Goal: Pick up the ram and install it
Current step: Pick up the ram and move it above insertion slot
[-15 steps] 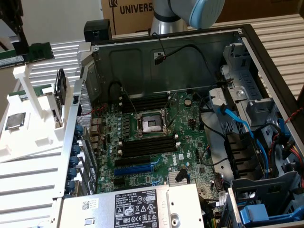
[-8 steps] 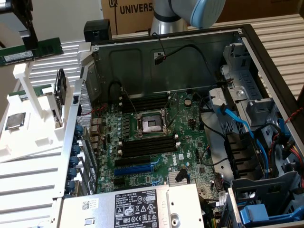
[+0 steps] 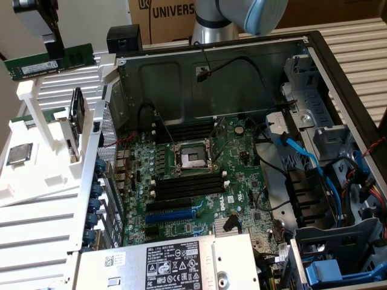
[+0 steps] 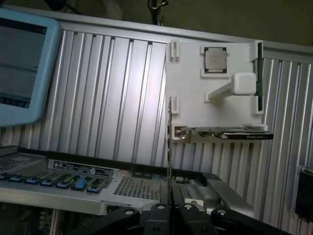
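- The ram [image 3: 51,62], green with a white label, hangs in the air at the exterior view's left, clamped in my claw [image 3: 57,47].
- It lies roughly level, its end toward the exterior view's right tipped a little higher.
- In the wrist view the ram [image 4: 169,147] shows edge-on as a thin line running out from my claw [image 4: 169,208], whose fingers are pressed together on it.
- Just below the ram stands a white rack [image 3: 42,175]; the stick is clear of it.
- On the rack [image 4: 195,93] lies a square silver chip [image 3: 18,154] [image 4: 215,58], flat in its pocket.
- A card [image 3: 77,115] stands on edge at the rack's side nearest the case; in the wrist view the card [image 4: 230,133] crosses the rack's edge.
- A second green stick [image 4: 259,73] sits along another edge of the rack.
- The rack rests on a ribbed table [image 3: 36,229] [image 4: 112,98].
- Beside it, to the exterior view's right, the case [image 3: 314,60] lies open, with its board [image 3: 242,181] exposed.
- Long black slots [image 3: 187,184] flank the socket [image 3: 192,158], well apart from the ram.
- My arm [image 3: 242,12] crosses above the case, in front of a box [image 3: 163,12].
- A blue-edged pendant [image 4: 19,63] lies on the table in the wrist view.
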